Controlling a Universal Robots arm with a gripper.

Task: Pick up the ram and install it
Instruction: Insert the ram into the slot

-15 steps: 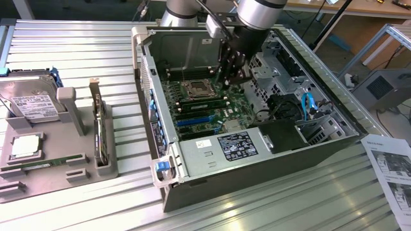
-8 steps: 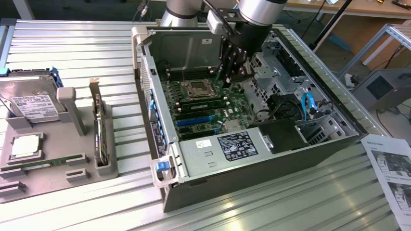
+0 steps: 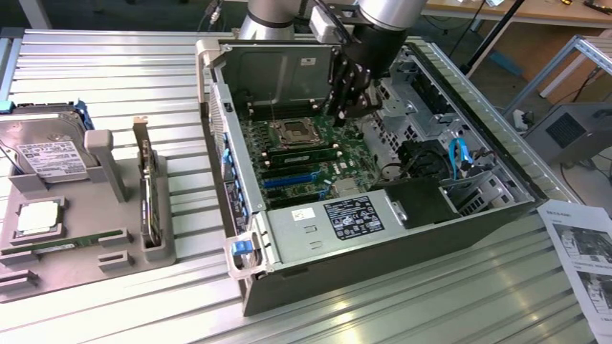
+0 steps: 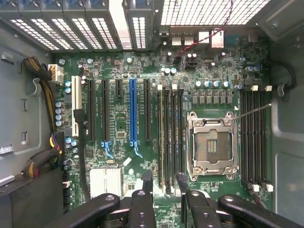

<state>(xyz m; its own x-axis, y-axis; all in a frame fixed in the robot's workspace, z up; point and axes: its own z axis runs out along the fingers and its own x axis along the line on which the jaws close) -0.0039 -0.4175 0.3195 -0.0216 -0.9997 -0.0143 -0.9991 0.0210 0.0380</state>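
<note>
Ram (image 3: 67, 245): likely light, stiff, fragile; in the tray (image 3: 72, 271) at the exterior view's left; best held by its long edges.
Pincer (image 3: 346, 107): part open, empty, above the motherboard (image 3: 316, 170).

The exterior camera stood high, looking down at the open computer case (image 3: 383, 265) — the wrist camera hung close over its motherboard (image 4: 123, 71), facing straight down; both caught the processor socket (image 3: 289, 132).

No text can be read. Black label (image 3: 352, 216) on the power supply housing (image 3: 316, 244): white print, too small to read. White sticker (image 3: 304, 213) beside it: unreadable. Hard drive label (image 3: 46, 154): lines of print, illegible. Printed sheet (image 3: 583, 261) at the exterior view's right: text blurred.
</note>
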